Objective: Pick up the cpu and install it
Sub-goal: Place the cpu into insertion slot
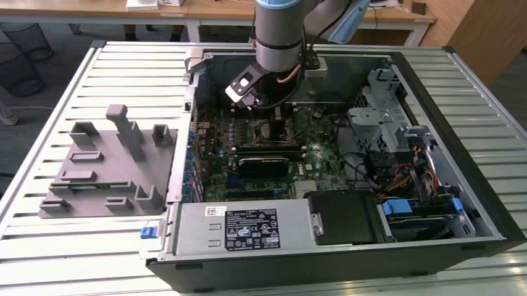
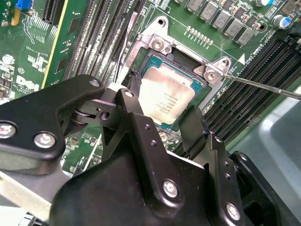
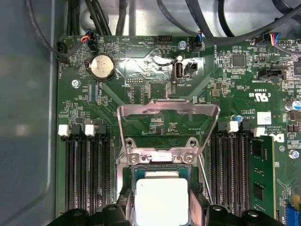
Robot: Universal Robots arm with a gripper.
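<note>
While the one gripper (image 2: pixel 163 98) is hanging low over the motherboard (image 2: pixel 28 61), its two fingers (image 2: pixel 195 129) are pressing against opposite edges of the single cpu (image 2: pixel 167 92), clamping it. That chip is sitting (silver top upward) within the one socket (image 2: pixel 157 44) near the board's middle. One load plate (image 3: pixel 141 109) is standing raised at one edge of the socket, and one coin cell (image 3: pixel 102 67) is lying toward the board's edge.

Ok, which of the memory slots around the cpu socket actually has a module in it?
The slot holding the green memory module, outermost in its bank and farthest from the cpu. All the other slots are bare black channels.
</note>
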